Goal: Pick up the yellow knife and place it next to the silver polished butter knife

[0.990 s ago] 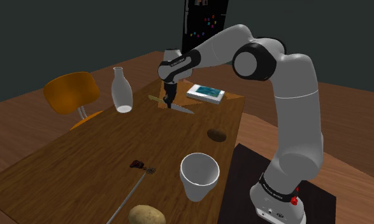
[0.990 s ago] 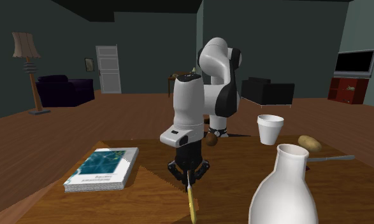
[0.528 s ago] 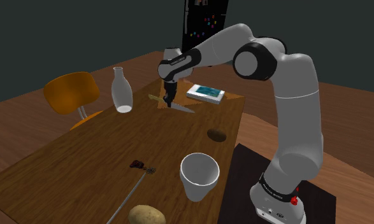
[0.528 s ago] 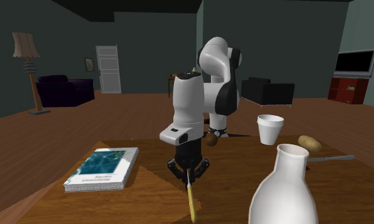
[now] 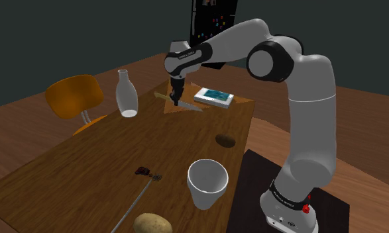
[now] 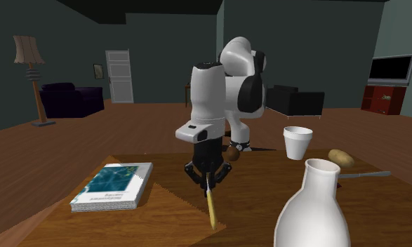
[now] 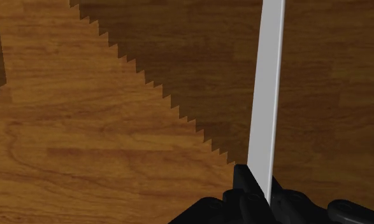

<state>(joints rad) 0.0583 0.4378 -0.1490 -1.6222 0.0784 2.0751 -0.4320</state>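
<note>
From the shoulder view's left: white bottle (image 5: 126, 96), then gripper (image 5: 177, 101), fingers clamped on the yellow knife (image 6: 210, 208) at the wooden table's (image 5: 87, 165) far end, then a book (image 5: 215, 96). Back toward the near end, the silver butter knife (image 5: 135, 202), well apart from it

Slim knife with yellow handle and flat grey blade (image 6: 211, 209), clasped between the fingers of the black gripper (image 6: 208, 182), about where handle meets blade. Held crosswise to the fingers: yellow handle out to one side, blade (image 7: 268, 108) to the other. Long thin silver-grey butter knife (image 5: 134, 204) lying flat, well apart from the gripper.
</note>
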